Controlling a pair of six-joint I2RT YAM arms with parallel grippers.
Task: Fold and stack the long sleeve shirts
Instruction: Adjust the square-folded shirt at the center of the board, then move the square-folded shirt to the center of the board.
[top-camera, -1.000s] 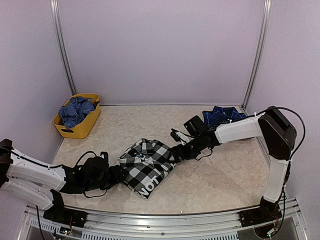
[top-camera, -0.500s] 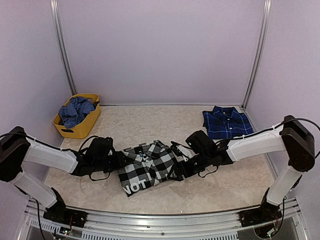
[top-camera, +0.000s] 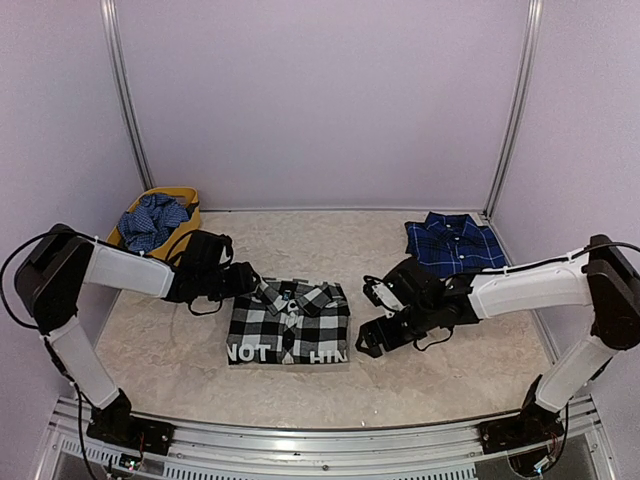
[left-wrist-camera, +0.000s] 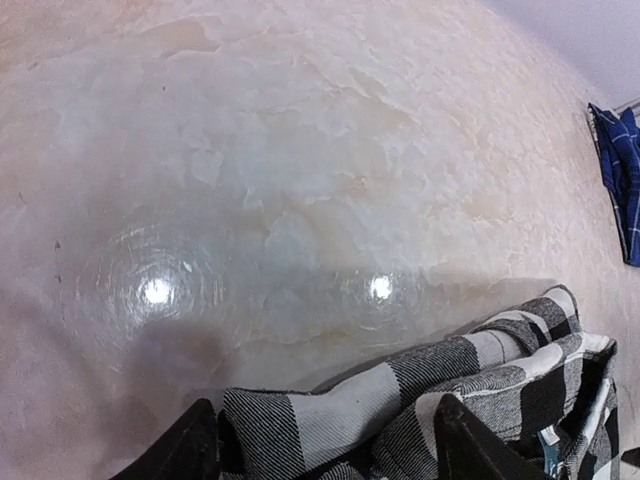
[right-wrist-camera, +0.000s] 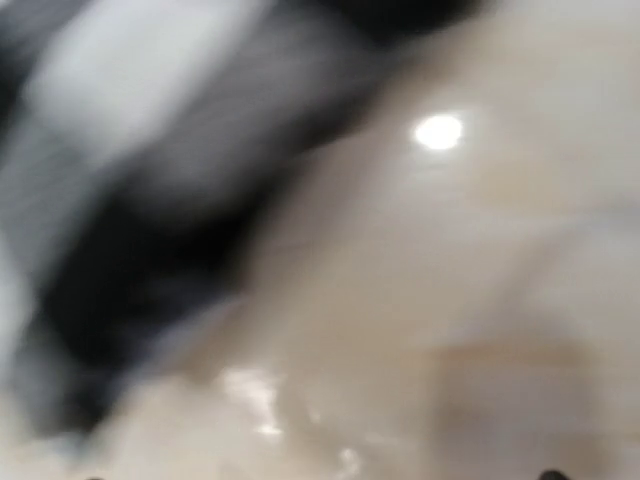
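The black-and-white check shirt (top-camera: 290, 322) lies folded flat in the middle of the table, with its white lettering along the near edge. My left gripper (top-camera: 248, 282) is at its far left corner. In the left wrist view the fingers (left-wrist-camera: 195, 450) stand wide apart with a fold of the check shirt (left-wrist-camera: 420, 385) between them. My right gripper (top-camera: 368, 325) is open just right of the shirt, apart from it. Its wrist view is blurred, showing dark check cloth (right-wrist-camera: 120, 180) at the upper left. The navy plaid shirt (top-camera: 455, 243) lies folded at the far right.
A yellow basket (top-camera: 178, 250) holding blue plaid cloth (top-camera: 152, 220) stands at the far left, behind the left arm. The pale stone tabletop (top-camera: 440, 370) is bounded by purple walls on three sides.
The check shirt was dragged and turned until it lies square and flat. My left gripper swung from the near left to the shirt's far left corner. My right gripper let go and drew back to the right.
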